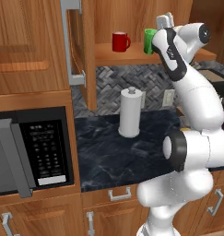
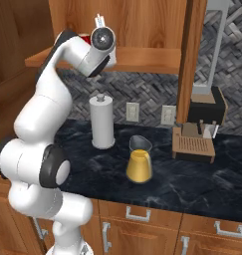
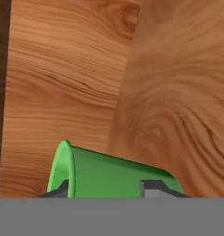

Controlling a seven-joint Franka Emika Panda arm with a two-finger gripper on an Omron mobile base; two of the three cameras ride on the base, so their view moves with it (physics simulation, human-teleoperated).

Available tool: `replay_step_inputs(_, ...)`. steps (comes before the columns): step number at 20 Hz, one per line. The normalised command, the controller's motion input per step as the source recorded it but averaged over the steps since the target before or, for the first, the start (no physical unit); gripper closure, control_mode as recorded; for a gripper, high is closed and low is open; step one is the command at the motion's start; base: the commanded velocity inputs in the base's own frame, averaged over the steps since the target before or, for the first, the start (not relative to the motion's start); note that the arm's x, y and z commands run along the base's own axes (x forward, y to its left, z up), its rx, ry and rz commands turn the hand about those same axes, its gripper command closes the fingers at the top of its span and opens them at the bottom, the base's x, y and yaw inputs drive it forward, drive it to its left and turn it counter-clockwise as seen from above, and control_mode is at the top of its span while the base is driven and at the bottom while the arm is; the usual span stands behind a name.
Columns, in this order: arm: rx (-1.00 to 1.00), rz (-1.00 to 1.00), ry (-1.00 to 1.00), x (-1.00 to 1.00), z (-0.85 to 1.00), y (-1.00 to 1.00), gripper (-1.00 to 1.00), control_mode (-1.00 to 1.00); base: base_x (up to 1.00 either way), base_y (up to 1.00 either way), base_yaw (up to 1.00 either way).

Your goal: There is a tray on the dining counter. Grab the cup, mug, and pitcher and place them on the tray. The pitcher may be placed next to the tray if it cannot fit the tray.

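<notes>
Hand view: the gripper [image 3: 104, 190] is seen with its tips flanking the cup [image 3: 109, 177] on both sides, apparently clamped on it for lifting off the shelf [image 1: 127, 55]. One pitcher [image 2: 139, 160] stands on the counter [image 2: 192, 184]; one mug [image 1: 120, 42] and one cup are counted on the shelf.

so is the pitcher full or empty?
Partly full. In the right base view the pitcher stands upright on the black counter, its lower body yellow-orange and its upper part clear glass.
</notes>
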Motion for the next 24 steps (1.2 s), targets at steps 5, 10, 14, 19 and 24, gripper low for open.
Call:
replay_step_inputs(5,0.00,-0.04,0.00,-0.73,0.34,-0.07,1.00,-1.00,0.00,0.00,0.00)
replay_step_inputs(10,0.00,-0.01,0.03,-0.75,0.38,-0.15,1.00,-1.00,0.00,0.00,0.00)
replay_step_inputs(14,0.00,0.00,0.14,-0.89,0.03,-0.07,1.00,-1.00,0.00,0.00,0.00)
replay_step_inputs(19,0.00,0.00,0.19,-0.98,0.00,-0.01,1.00,-1.00,0.00,0.00,0.00)
replay_step_inputs(24,0.00,0.00,0.19,-0.98,0.00,0.00,1.00,-1.00,0.00,0.00,0.00)
